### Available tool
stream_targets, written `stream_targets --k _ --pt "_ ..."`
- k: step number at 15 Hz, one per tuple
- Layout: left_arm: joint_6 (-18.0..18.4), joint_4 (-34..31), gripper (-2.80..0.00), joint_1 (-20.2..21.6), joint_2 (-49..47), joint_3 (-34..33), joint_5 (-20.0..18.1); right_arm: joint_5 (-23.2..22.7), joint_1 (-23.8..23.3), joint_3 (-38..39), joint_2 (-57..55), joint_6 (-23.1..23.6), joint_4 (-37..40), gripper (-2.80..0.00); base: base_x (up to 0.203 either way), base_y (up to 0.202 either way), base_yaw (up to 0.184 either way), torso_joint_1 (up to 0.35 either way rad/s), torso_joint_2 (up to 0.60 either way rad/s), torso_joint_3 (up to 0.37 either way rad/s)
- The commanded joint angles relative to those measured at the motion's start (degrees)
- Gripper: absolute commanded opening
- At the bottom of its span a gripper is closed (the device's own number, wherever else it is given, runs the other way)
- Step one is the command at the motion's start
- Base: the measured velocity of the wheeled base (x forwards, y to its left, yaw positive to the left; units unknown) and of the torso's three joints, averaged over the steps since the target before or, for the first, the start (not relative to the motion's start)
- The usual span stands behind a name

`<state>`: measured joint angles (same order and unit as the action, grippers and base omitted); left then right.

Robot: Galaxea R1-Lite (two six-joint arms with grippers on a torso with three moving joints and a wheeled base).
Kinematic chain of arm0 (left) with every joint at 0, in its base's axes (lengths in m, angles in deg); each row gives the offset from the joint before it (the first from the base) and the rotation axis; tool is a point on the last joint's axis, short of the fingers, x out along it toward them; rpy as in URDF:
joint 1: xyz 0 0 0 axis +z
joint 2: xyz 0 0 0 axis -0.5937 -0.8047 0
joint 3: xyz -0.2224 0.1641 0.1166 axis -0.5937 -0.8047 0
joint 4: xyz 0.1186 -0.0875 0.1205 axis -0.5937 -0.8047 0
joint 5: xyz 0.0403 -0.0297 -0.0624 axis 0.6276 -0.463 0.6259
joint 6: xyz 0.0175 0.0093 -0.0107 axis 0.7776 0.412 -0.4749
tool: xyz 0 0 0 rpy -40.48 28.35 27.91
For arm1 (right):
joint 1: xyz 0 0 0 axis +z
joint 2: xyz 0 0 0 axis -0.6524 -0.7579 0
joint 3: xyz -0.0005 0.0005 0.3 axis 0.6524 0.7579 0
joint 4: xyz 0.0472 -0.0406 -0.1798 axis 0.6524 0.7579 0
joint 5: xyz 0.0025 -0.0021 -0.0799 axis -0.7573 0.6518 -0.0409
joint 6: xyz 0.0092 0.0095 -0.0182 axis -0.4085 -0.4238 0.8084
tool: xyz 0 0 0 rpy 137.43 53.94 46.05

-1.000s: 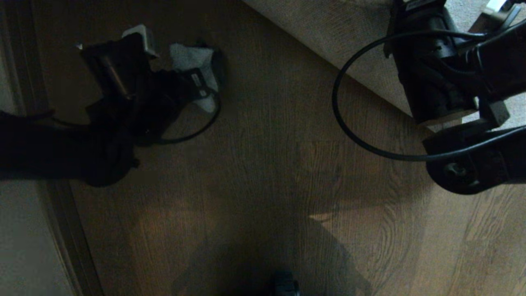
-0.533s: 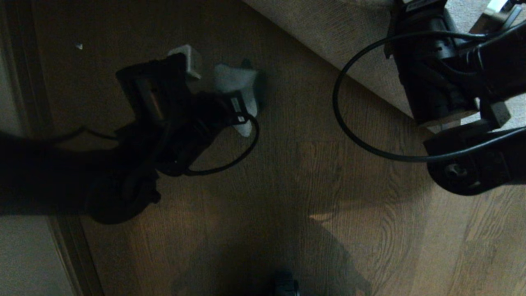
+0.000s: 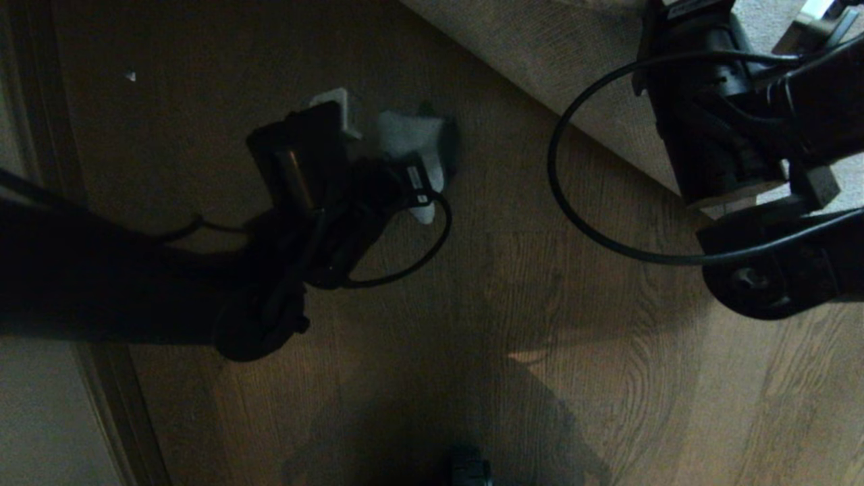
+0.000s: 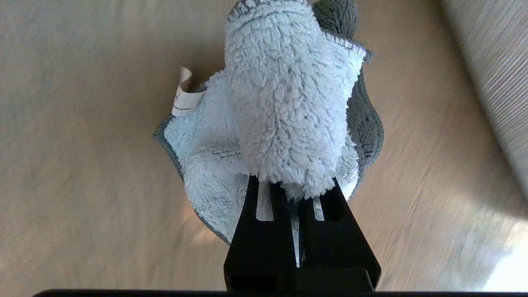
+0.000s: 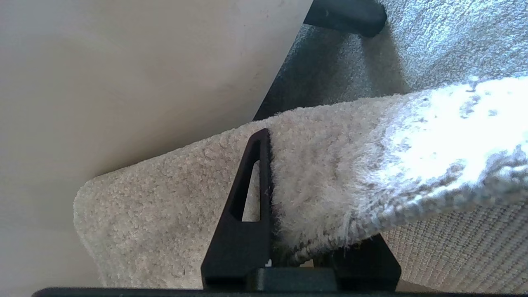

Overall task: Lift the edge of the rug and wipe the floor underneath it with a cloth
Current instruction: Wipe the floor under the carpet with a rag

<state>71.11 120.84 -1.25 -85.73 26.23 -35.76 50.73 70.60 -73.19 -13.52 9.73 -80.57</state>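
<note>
Left gripper [image 4: 295,214] is clamped on the cloth [image 4: 284,111]; jaws nearly together, with the fluffy wad bulging past the tips and a white label sticking out beside it. In the head view the cloth [image 3: 415,158] sits just ahead of the left gripper [image 3: 398,182], low over bare floor [image 3: 472,304]. I can't tell whether it's pressing on the planks or skimming them.

To that gripper's right, the raised rug [image 3: 540,61] shows its beige backing. The exposed strip of floor lies between cloth and rug fold.

Right gripper [image 5: 305,247] pinches the rug [image 5: 330,173] edge, 1 finger on the pile, the other under the woven backing, holding it clear of the floor.

Risks, as I read it:
- The pinch is close to the rug's edge; heavy pile could slip out and drop onto the left arm mid-wipe.
- Only a small bite of cloth is held; drag on the floor could pull it free.
- The cable [image 3: 560,196] looped off the right arm hangs near the wipe path and could snag.
</note>
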Motion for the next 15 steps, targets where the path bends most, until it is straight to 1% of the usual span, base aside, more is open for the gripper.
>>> stream_targets --k 1,4,6,8,15 --pt "-0.12 -0.35 -2.8 0.04 -2.68 4.98 0.07 0.12 0.0 0.06 0.03 -0.14 -2.77 -2.8 0.0 0.0 0.0 0.0 0.0 0.0" --pt "-0.12 -2.49 -2.8 -0.03 -4.72 11.08 -0.01 0.12 -0.08 0.06 0.03 -0.06 -2.77 -2.8 0.0 0.0 0.0 0.0 0.0 0.0" --pt "-0.12 -3.5 -2.8 0.16 -5.21 13.01 -0.05 0.12 -0.08 0.06 0.03 -0.06 -2.77 -2.8 0.0 0.0 0.0 0.0 0.0 0.0" --pt "-0.12 -3.68 -2.8 0.92 -5.19 13.47 -0.31 0.12 -0.17 0.06 0.03 -0.06 -2.77 -2.8 0.0 0.0 0.0 0.0 0.0 0.0" --pt "-0.1 -4.46 -2.8 8.9 -3.86 14.98 -1.26 0.12 -0.17 -0.11 -0.32 -0.22 -2.77 -2.8 0.0 0.0 0.0 0.0 0.0 0.0"
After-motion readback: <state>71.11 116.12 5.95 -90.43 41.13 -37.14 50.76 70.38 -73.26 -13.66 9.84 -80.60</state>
